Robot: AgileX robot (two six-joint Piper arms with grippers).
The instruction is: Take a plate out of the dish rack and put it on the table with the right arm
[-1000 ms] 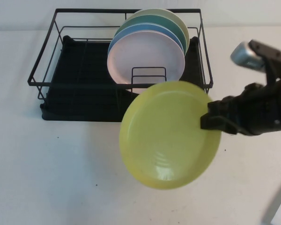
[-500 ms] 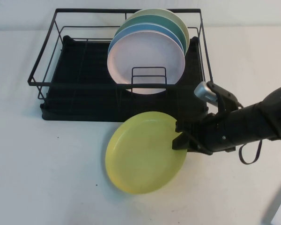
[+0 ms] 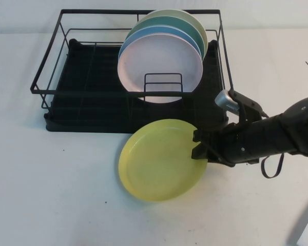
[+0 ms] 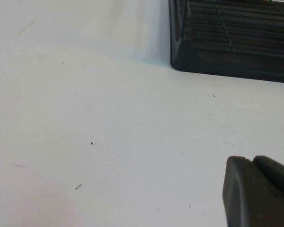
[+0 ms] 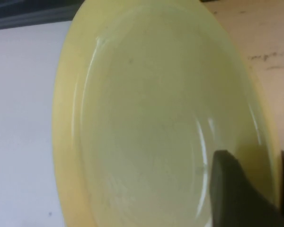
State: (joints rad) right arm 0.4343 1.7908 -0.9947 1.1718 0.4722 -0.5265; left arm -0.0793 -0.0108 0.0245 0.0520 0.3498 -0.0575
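Note:
The yellow plate (image 3: 160, 160) lies low over the white table (image 3: 66, 200), face up, just in front of the black dish rack (image 3: 92, 97). My right gripper (image 3: 199, 150) is opening at the plate's right rim; the black right arm (image 3: 267, 137) stretches in from the right. In the right wrist view the plate (image 5: 146, 118) fills the picture and one finger (image 5: 232, 189) lies on its inner face. My left gripper (image 4: 255, 163) is out of the high view; its wrist view shows its fingers together over bare table.
A pale pink plate (image 3: 159, 66), a blue plate (image 3: 143, 36) and green ones stand upright in the rack's right half. The rack's left half is empty. A rack corner (image 4: 227, 42) shows in the left wrist view.
My right arm has brought the yellow plate down from tilted in the air to nearly flat on the table in front of the rack. The left arm has not moved.

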